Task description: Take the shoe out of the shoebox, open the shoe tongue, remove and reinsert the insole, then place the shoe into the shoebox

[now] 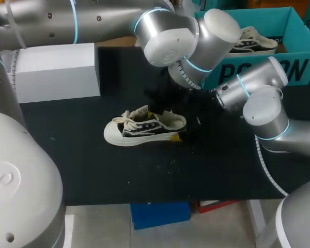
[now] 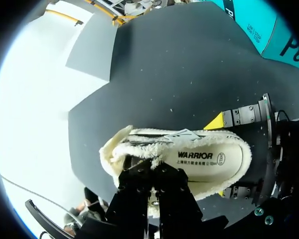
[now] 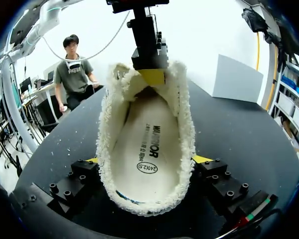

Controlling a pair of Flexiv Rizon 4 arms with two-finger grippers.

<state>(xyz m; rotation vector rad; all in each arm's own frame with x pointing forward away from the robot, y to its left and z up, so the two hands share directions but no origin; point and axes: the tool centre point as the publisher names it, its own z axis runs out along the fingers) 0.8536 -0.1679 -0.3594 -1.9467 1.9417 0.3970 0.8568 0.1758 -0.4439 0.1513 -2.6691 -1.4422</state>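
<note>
The shoe (image 1: 144, 128) is laid on its sole in the middle of the counter (image 1: 93, 175). Its heel is clamped from both sides by the right pincer (image 3: 147, 160), and its tongue is pinched by the left pincer (image 2: 155, 180). The shoebox (image 1: 294, 57) is placed at the far right corner.

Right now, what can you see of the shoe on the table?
The shoe is a cream low-top sneaker with black side panels, laces and a fleecy lining around its open mouth; the insole lies inside. It stands upright on the black table, toe toward my left. The right gripper clamps its heel; the left gripper is at the tongue.
</note>
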